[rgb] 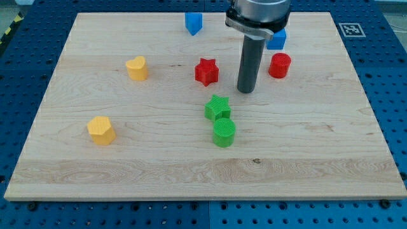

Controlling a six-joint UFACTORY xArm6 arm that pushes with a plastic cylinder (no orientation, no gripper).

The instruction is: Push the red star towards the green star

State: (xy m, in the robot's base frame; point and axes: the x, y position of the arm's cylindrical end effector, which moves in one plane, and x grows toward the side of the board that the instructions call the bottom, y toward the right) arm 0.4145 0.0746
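Observation:
The red star (pixel 206 71) lies on the wooden board, a little above the middle. The green star (pixel 217 107) lies below it and slightly to the view's right, with a gap between them. My tip (pixel 246 91) rests on the board to the right of the red star and above-right of the green star, touching neither. The rod rises straight up to the arm at the view's top.
A green cylinder (pixel 224 132) touches the green star from below. A red cylinder (pixel 279 65) and a blue block (pixel 276 39) lie right of the rod. A blue block (pixel 193 23) sits near the top edge. A yellow heart (pixel 137 68) and a yellow block (pixel 101 130) lie at the left.

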